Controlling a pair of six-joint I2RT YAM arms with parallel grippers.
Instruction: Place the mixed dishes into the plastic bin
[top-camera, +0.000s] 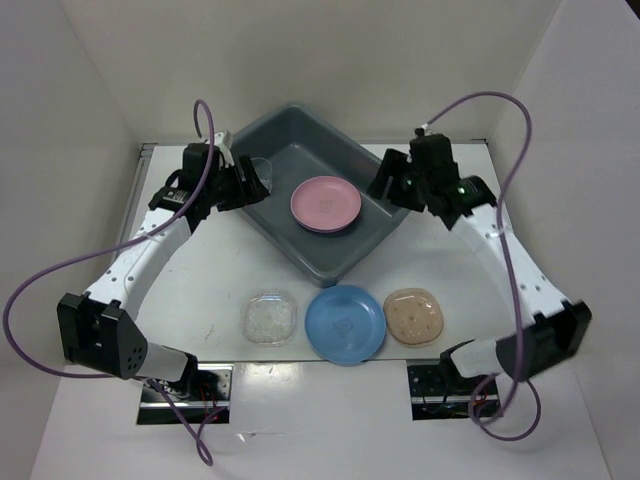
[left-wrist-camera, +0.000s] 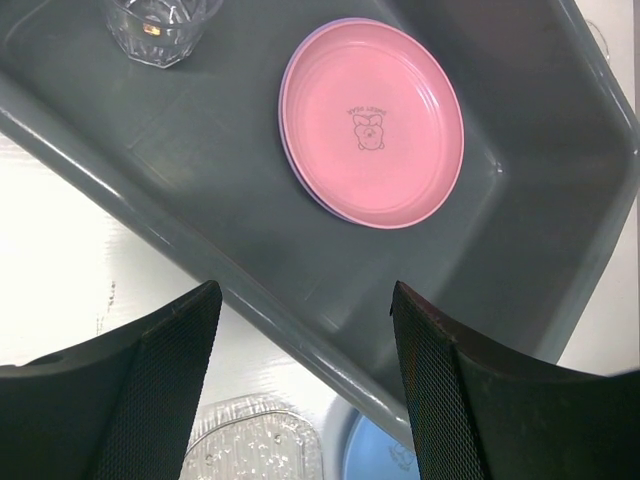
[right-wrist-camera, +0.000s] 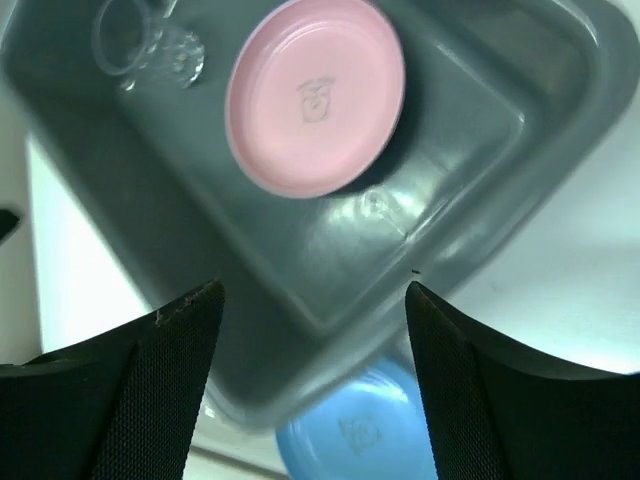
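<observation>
Currently the plastic bin (top-camera: 292, 155) sits at the far middle of the table (top-camera: 200, 290), holding a pink plate (top-camera: 326, 203) on its floor and a small clear cup (left-wrist-camera: 160, 28) towards its far-left corner. Nearer, a clear dish (top-camera: 270, 317), blue plate (top-camera: 345, 324) and tan dish (top-camera: 413, 317) lie in a row, left to right. The left gripper (left-wrist-camera: 303, 300) hovers at the bin's left rim and the right gripper (right-wrist-camera: 312, 295) at its right rim, both with jaws spread and empty.

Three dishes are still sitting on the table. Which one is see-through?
The clear dish at the left end of the row. The blue plate in the middle and the tan dish on the right are both solid-coloured.
</observation>
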